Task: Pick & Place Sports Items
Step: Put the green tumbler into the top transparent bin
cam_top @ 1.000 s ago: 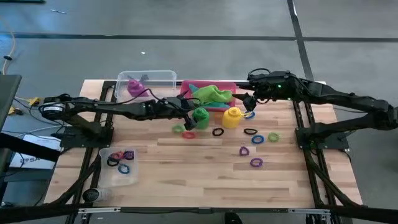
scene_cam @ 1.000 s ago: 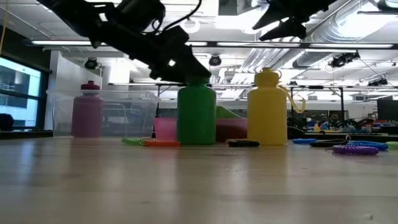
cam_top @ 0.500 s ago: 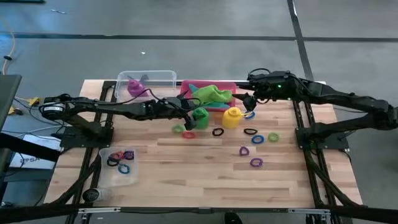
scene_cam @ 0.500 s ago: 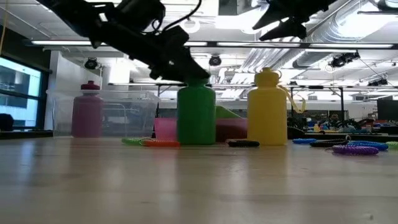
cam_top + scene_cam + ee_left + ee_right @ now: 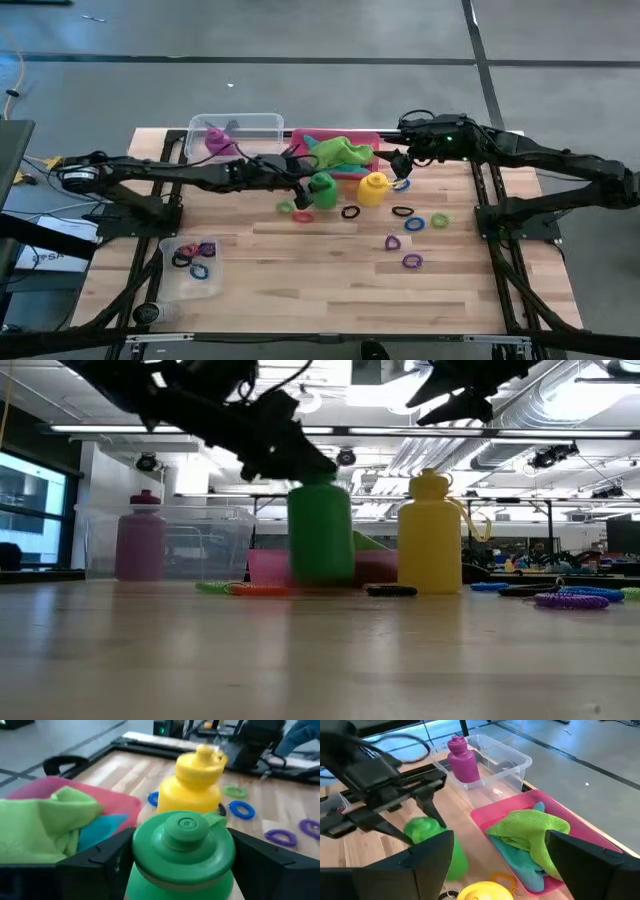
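Note:
A green bottle [image 5: 322, 185] is upright at the table's middle, between the fingers of my left gripper [image 5: 311, 183], which is shut on it. A yellow bottle [image 5: 373, 187] stands on the table just right of it. My right gripper [image 5: 400, 172] is open and empty, above the table near the yellow bottle and the pink tray [image 5: 300, 138]. A green cloth [image 5: 340, 152] lies on a teal cloth [image 5: 517, 862] in the tray. A purple bottle [image 5: 217, 140] stands in a clear tub [image 5: 255, 122]. Coloured rings [image 5: 414, 222] lie on the table. My left gripper pinches the green bottle's upper part [image 5: 139, 857], just under its cap, between its two fingers [image 5: 102, 862], one on each side. The fingers come in slanting down from the table's left. The bottle stays upright, its base [image 5: 320, 578] just clear of the table.
A small clear tub [image 5: 192, 262] with several rings sits near the front left. Rings lie by the green bottle [image 5: 296, 210] and to the right of the yellow one. The front half of the table is mostly bare wood.
My left gripper has gone up a little with the green bottle. The bottle stood on the table and now hangs just clear of it, still upright. My right gripper has kept still.

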You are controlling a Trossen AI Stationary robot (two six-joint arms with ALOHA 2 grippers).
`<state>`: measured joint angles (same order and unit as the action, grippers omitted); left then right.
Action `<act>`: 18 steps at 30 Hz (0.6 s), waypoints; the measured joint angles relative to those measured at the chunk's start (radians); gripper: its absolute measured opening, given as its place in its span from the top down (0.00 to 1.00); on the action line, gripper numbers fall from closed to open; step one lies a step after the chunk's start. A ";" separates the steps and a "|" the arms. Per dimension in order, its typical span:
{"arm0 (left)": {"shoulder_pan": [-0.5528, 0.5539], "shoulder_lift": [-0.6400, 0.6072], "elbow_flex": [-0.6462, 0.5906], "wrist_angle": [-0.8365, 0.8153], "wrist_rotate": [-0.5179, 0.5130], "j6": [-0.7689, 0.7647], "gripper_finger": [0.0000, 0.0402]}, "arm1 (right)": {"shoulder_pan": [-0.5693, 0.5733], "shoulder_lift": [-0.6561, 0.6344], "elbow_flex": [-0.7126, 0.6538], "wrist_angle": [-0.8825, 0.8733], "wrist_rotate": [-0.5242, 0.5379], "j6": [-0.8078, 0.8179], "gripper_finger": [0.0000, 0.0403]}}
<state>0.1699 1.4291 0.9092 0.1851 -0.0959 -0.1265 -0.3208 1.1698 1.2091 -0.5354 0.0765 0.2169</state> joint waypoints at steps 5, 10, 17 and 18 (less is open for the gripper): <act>0.000 -0.097 0.000 0.000 -0.003 0.045 0.48 | 0.000 0.000 0.000 0.000 0.001 0.000 0.38; 0.014 -0.218 0.000 -0.001 -0.014 0.059 0.48 | 0.000 0.000 0.000 0.000 0.003 0.000 0.38; 0.093 -0.378 0.000 -0.001 -0.077 0.097 0.48 | 0.000 0.000 0.000 0.000 0.003 0.000 0.38; 0.107 -0.396 0.000 -0.001 -0.095 0.119 0.48 | 0.000 0.000 0.000 0.000 0.003 0.000 0.38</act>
<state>0.2774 1.0326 0.9092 0.1837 -0.1912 -0.0076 -0.3209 1.1698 1.2091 -0.5350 0.0795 0.2169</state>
